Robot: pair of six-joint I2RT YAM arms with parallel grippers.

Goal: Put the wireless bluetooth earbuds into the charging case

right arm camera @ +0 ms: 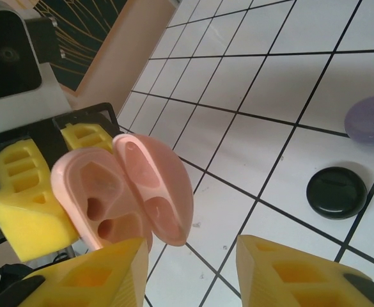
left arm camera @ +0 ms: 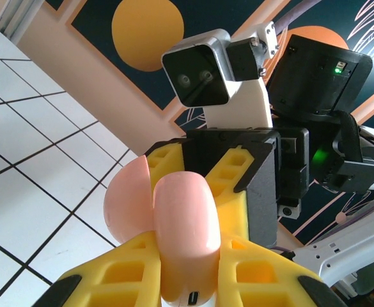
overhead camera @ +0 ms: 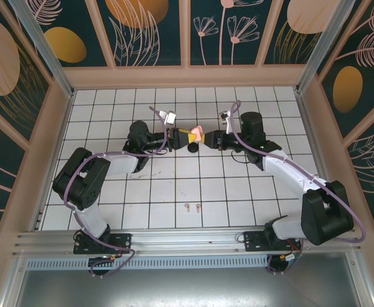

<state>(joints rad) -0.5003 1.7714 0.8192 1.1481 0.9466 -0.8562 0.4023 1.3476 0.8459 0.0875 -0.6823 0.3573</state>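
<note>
The left gripper (overhead camera: 181, 136) is clamped on the open pink charging case (overhead camera: 195, 133), held over the middle of the table (overhead camera: 110, 109). Two pink earbuds (overhead camera: 187, 206) lie side by side near its front edge. The right gripper (overhead camera: 208, 137) faces the case, fingers spread apart.

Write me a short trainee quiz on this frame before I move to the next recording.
1. How many pink earbuds lie on the tiles near the arm bases?
2. True or false: the pink charging case is closed.
3. The left end effector clamps: A. an earbud; B. the pink charging case; C. nothing.
Key: 1. two; 2. false; 3. B.
</note>
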